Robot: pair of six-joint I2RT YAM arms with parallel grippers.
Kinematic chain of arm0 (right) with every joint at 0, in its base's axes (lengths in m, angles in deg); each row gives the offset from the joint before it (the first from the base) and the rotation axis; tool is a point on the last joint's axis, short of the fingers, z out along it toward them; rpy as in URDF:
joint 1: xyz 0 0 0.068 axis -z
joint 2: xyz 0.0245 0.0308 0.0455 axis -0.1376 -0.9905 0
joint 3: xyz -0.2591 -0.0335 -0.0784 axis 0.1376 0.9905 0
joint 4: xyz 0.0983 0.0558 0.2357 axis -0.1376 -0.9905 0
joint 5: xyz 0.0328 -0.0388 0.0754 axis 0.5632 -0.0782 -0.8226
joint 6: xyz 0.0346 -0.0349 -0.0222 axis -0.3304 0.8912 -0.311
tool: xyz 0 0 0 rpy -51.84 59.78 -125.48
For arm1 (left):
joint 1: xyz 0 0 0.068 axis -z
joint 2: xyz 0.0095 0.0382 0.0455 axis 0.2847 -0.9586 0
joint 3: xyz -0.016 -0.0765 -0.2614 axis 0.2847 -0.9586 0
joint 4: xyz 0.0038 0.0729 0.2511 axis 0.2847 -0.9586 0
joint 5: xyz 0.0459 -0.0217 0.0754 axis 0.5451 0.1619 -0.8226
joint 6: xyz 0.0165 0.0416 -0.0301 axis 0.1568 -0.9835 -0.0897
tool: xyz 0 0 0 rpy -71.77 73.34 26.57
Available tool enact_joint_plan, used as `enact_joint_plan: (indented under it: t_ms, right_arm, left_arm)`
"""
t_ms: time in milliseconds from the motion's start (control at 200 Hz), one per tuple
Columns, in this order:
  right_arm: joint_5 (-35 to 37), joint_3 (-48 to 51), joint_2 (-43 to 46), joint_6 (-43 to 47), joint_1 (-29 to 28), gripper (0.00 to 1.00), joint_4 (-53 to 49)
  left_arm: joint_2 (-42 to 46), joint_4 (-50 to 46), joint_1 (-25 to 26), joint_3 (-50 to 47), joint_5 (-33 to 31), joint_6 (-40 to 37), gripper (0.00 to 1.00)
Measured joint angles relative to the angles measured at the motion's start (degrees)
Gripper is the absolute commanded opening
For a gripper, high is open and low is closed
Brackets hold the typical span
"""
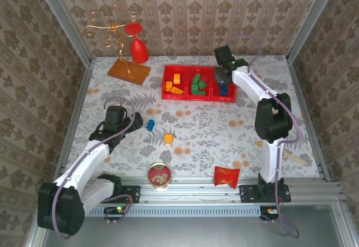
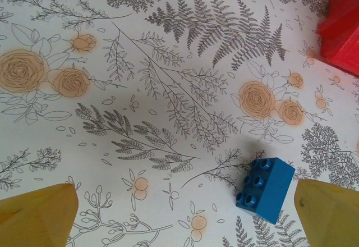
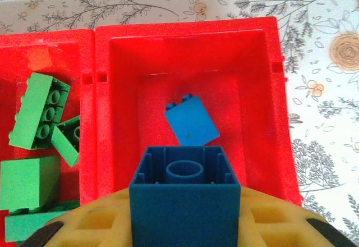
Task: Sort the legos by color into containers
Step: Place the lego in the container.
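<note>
The row of red bins (image 1: 197,83) stands at the far side of the floral tablecloth (image 1: 202,124), and everything else is placed from it. In the overhead view the left-end bin (image 1: 174,92) holds yellow and orange blocks (image 1: 175,84), the middle bin (image 1: 197,95) holds green blocks (image 1: 196,84), and the right-end bin (image 1: 230,94) sits under the right gripper (image 1: 222,78).

The right wrist camera looks down into that right-end bin (image 3: 190,50). The right gripper (image 3: 185,216) pinches a dark blue block (image 3: 185,193) between its yellow pads (image 3: 98,222). The block's hollow underside faces the lens, and it hangs over the inside of the bin. A lighter blue block (image 3: 192,122) lies tilted on the bin floor. Next door, in the middle bin (image 3: 84,56), green blocks (image 3: 39,118) lie in a loose heap.

Well in front of the bins, toward their left end, a loose blue block (image 1: 150,125) lies on the cloth. An orange block (image 1: 168,138) lies just nearer the arm bases. The left gripper (image 1: 116,117) hovers to the left of both.

In the left wrist view the left gripper (image 2: 185,224) is spread wide with nothing between its fingers (image 2: 36,216). The loose blue block (image 2: 265,190) lies on its side just inside the right-hand finger, apart from it. A corner of the bins (image 2: 342,28) shows at the top right edge.

Nearest the arm bases, far from the bins, lie a round tin (image 1: 159,175) and a red packet (image 1: 226,175).
</note>
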Motion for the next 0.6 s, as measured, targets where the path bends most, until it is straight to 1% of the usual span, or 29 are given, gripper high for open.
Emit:
enact_joint_plan:
  t_ms: [235,360,455,600]
  right_arm:
    - [-2.25,-2.86,-2.89,-0.02,0.81,0.36,-1.55]
    - [-3.19,-3.65,-4.09,-0.17,0.96,0.4,-1.55]
    - [-3.65,-3.74,-5.05,-0.24,0.96,0.44,-1.62]
    - [-4.39,-3.82,-5.62,-0.52,1.05,0.54,-2.03]
  left_arm:
    - [-0.96,0.0,0.79,0.17,0.02,-0.02,1.0]
    - [-1.29,0.0,1.16,0.33,0.0,-0.02,1.0]
    - [-1.38,-0.02,1.38,0.5,0.0,-0.02,1.0]
    - [-1.38,-0.02,1.53,0.9,0.0,-0.04,1.0]
